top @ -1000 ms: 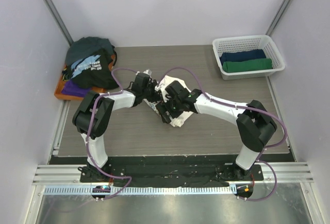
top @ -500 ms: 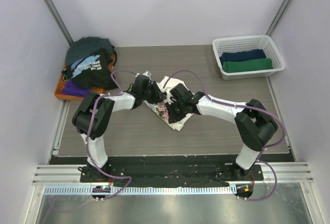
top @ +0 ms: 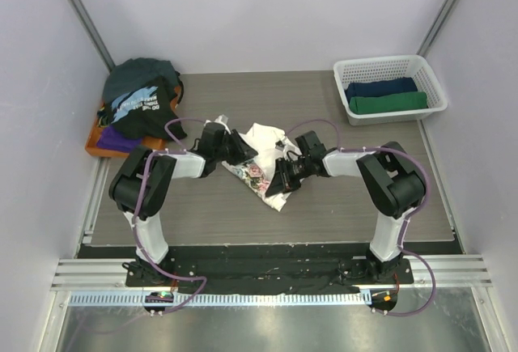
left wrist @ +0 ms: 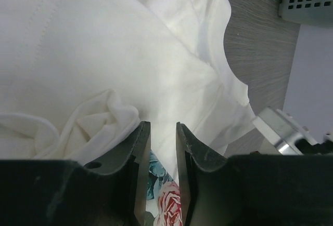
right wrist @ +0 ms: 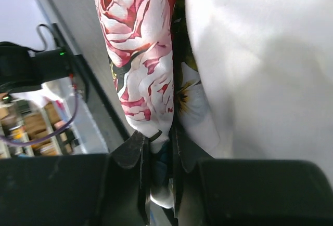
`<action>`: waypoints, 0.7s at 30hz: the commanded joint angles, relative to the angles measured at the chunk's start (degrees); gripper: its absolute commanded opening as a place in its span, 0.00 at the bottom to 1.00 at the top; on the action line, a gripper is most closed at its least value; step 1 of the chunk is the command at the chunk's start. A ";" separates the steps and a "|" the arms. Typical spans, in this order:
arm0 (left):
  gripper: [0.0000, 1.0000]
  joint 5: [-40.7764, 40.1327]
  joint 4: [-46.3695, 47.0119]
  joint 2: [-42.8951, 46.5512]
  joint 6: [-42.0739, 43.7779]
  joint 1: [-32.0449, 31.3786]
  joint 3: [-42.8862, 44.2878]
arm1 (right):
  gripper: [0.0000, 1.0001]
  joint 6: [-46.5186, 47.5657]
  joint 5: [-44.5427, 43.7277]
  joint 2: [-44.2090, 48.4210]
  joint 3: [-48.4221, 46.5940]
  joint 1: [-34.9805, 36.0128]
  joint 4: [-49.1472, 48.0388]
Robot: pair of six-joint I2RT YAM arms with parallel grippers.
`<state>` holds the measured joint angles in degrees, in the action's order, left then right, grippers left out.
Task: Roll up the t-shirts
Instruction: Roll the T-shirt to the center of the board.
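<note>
A t-shirt [top: 263, 137] lay at the centre of the table [top: 340, 206]. At upper left, a pile of t-shirts [top: 144, 101] sat on a tray [top: 95, 150]. At upper right, two rolled t-shirts [top: 387, 95] lay side by side in a basket [top: 380, 63].

Soft matt cloth t-shirt [top: 263, 135] — rose-printed — on a matt wood-grain table [top: 340, 206]; white plastic basket [top: 380, 63].

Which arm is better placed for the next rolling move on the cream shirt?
Right. The right hand is shut on the rose-printed fold of the cream t-shirt; the left hand sits over plain cloth, grip unclear.
</note>
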<state>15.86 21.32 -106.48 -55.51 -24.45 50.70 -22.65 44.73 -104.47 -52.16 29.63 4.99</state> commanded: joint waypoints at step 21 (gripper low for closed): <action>0.77 -12.34 -5.78 31.86 -0.13 5.37 -21.42 | 0.14 -3.80 4.49 -5.84 1.89 0.17 0.28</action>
<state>6.13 11.03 -75.02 -52.01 -19.07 34.72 -27.40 53.47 -109.16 -51.81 29.06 -0.12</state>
